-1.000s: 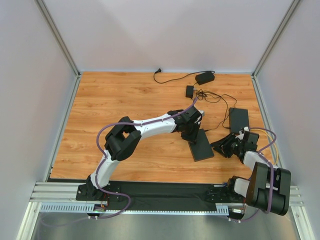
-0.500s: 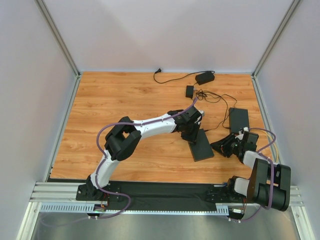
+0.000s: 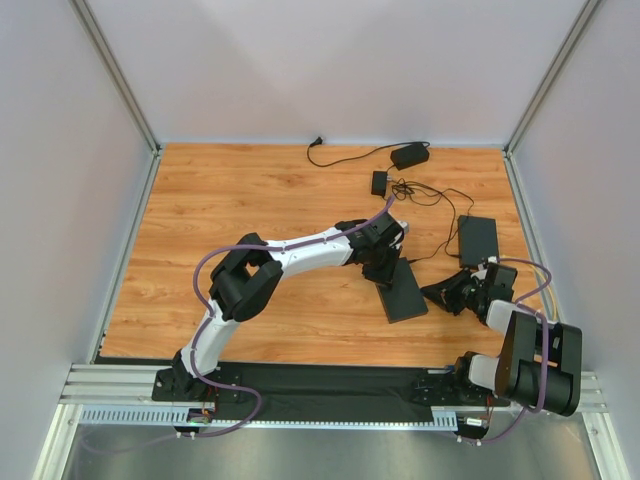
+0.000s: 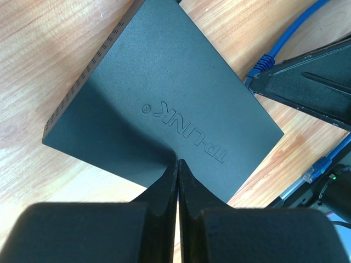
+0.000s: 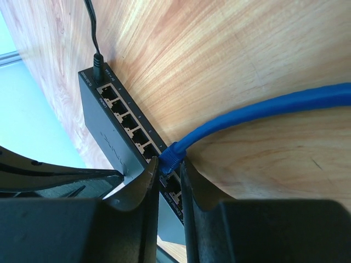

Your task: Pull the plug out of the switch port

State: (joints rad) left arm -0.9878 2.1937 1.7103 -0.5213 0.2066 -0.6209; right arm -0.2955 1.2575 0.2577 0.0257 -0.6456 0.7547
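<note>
Left claw [image 4: 177, 160] clenched on nothing, tips pressing top of switch [image 4: 159, 82]. Right claw [image 5: 170, 167] grasping blue plug [image 5: 168, 153] at switch's long edge.

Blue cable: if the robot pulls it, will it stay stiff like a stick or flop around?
Probably floppy: the blue cable curves in a soft bend. Its plug, pinched by the right gripper, looks like hard plastic, so it likely stays stiff. The switch looks small, so it may slide along when tugged.
</note>
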